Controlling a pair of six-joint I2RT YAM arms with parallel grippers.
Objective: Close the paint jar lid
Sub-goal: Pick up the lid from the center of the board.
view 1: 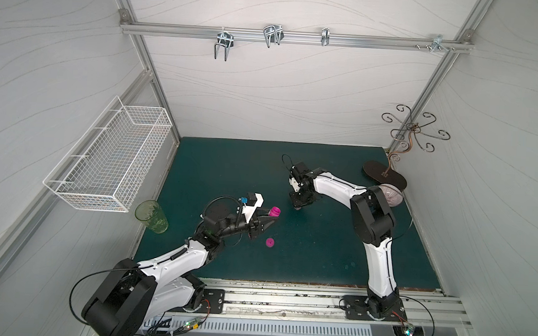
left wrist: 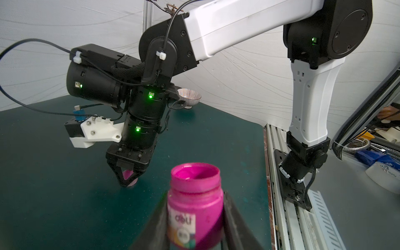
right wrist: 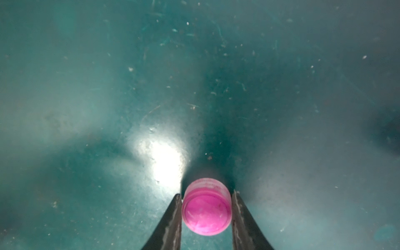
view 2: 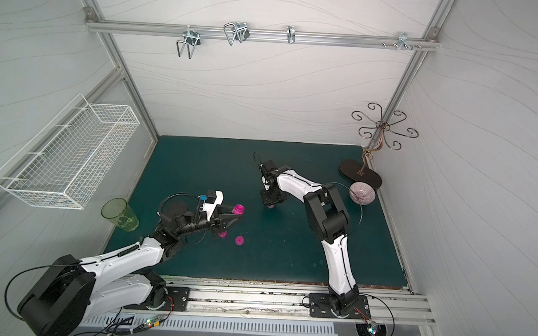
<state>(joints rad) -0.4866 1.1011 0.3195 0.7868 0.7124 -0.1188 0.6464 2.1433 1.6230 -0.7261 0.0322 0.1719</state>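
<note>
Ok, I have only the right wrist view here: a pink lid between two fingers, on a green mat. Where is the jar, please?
Observer: The left hand holds the jar, with its mouth open and facing up.
Operator: On which side of my lid is it?
Observer: It is to the robot's left of the lid, apart from it.
Operator: Is anything else pink there?
Observer: Yes, a small pink disc lies nearer the robot than the jar. I cannot tell if it is another lid.
</note>
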